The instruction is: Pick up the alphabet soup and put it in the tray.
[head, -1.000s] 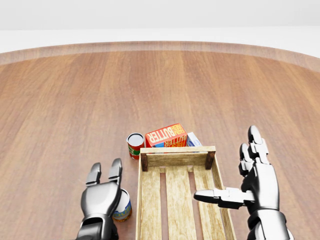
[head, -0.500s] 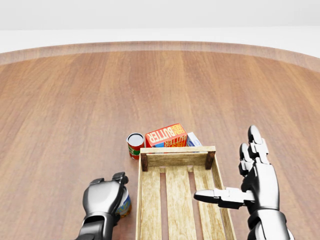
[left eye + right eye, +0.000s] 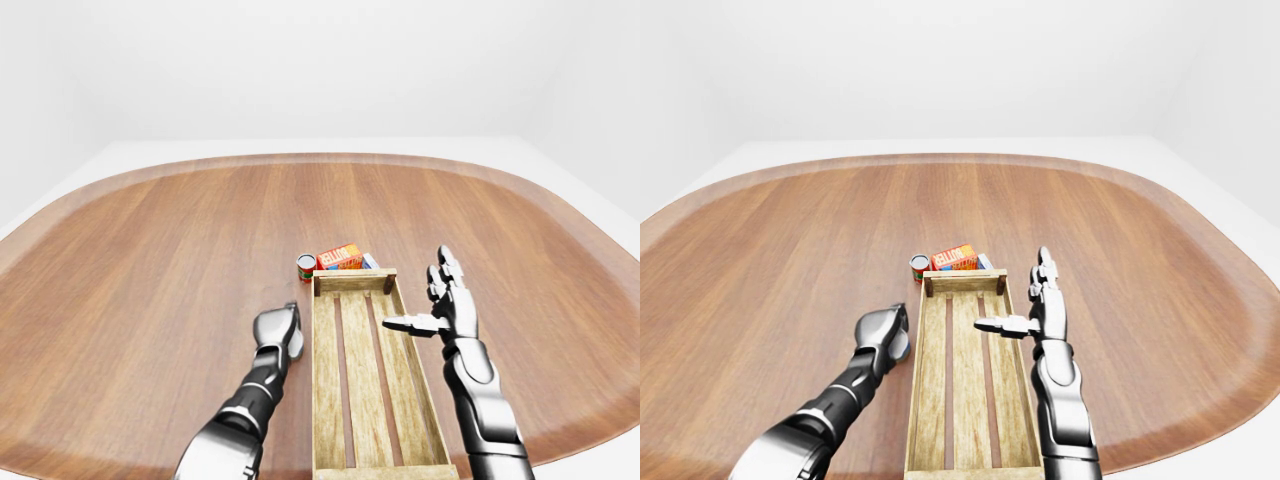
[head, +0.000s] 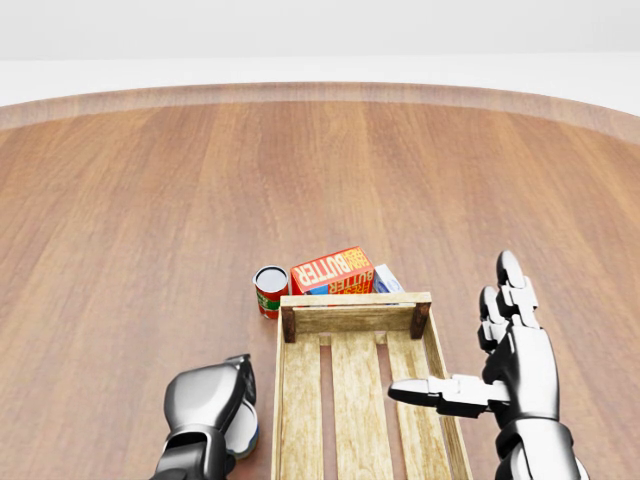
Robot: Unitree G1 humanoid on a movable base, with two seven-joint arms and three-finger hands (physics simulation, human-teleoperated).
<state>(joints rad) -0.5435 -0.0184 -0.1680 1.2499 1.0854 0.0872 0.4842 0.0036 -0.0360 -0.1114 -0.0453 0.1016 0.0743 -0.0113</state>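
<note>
Grasp step: left hand (image 4: pixel 208 400) curled around the alphabet soup (image 4: pixel 243 432) beside the tray (image 4: pixel 437 355); next it needs lifting over the tray's rim.

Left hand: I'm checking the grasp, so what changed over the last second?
The left hand curled its fingers, open a second ago, round the alphabet soup, which stands beside the tray. The right hand, butter box and red can stayed put.
</note>
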